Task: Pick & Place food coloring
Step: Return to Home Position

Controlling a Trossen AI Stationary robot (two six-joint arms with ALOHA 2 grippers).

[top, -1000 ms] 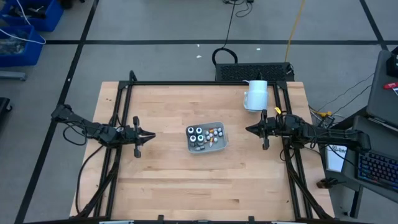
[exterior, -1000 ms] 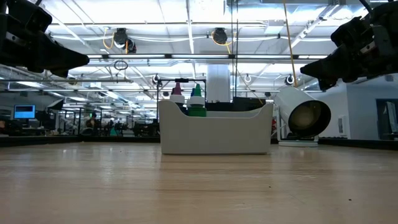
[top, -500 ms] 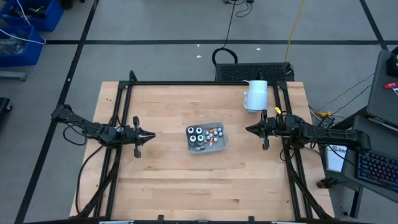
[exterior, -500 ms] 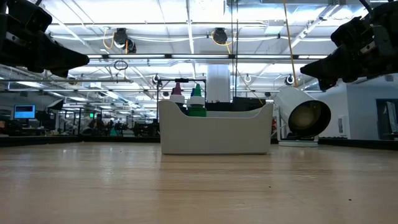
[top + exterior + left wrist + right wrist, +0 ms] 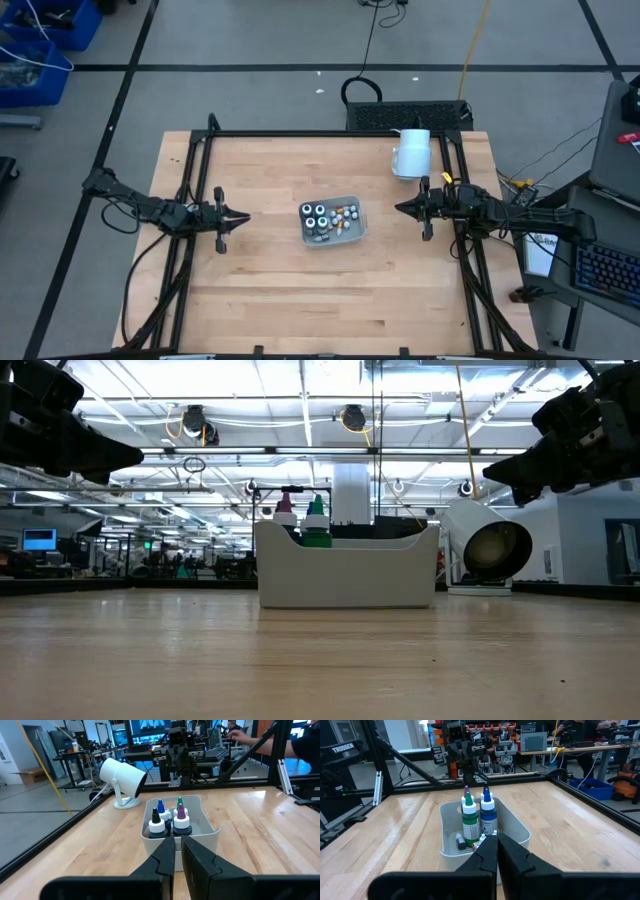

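All the food coloring bottles [image 5: 320, 214] sat inside the white bin [image 5: 360, 227], near the middle of the wooden table [image 5: 300, 300], a bit right of centre. From above, four dark round ones with white tops filled the bin's left half. Tiny whitish and orange-tinted ones lay in its right half.

The left wrist view showed the upright ones close up, packed tight against each other: blue-tipped bottle [image 5: 160, 807], green-tipped bottle [image 5: 179, 801], purple-tipped bottle [image 5: 180, 815], black-tipped bottle [image 5: 156, 823]. In the right wrist view a small dark bottle [image 5: 461, 841] lay on the bin floor beside the green and blue ones. In the low view only the green and purple tips stood above the bin's rim.

The left gripper [image 5: 243, 216] hovered left of the bin, well apart from it, pointing right toward it. Its fingers [image 5: 165, 862] were drawn together with just a thin slit between them, nothing held. The right gripper [image 5: 400, 208] hovered right of the bin, also apart, pointing left. Its fingers [image 5: 514, 854] were together too, empty. In the low view both arms hung dark in the top corners, off the wood.

The white cylinder [image 5: 412, 152] stood at the table's far right, just beyond the right gripper, on a small foot. Its dark open mouth faced the near side.
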